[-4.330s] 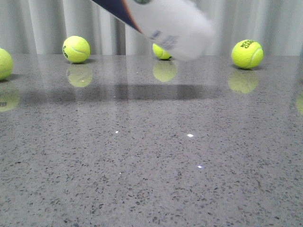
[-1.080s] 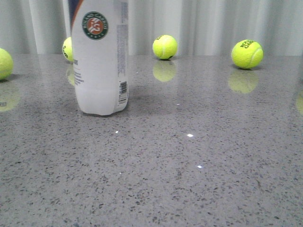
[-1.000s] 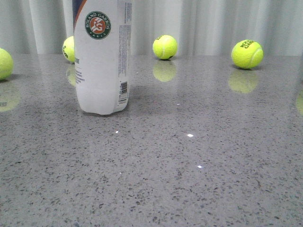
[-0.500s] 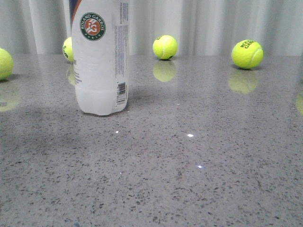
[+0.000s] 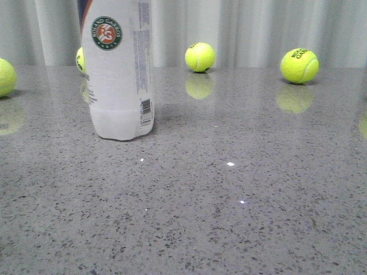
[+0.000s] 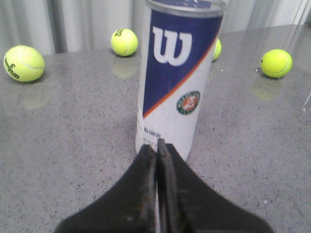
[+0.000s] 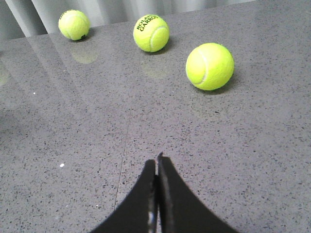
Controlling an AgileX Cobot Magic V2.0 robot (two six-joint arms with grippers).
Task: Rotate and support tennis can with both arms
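The tennis can (image 5: 118, 74) stands upright on the grey table, left of centre in the front view, its round Roland Garros badge and barcode facing the camera. In the left wrist view the can (image 6: 175, 82) shows its navy panel with the white "W", an orange stripe and its metal rim. My left gripper (image 6: 157, 145) is shut and empty, its tips just in front of the can's upper part; I cannot tell whether they touch it. My right gripper (image 7: 157, 160) is shut and empty over bare table, away from the can. Neither gripper shows in the front view.
Several yellow-green tennis balls lie along the table's far side: one (image 5: 199, 57) at centre, one (image 5: 299, 65) at right, one (image 5: 4, 77) at the left edge, one partly behind the can. Three balls, the nearest (image 7: 209, 66), lie ahead of the right gripper. A pale curtain hangs behind.
The can hung tilted in the air at first and now stands upright on the table. In the last second it has turned slightly, the badge shifting left.
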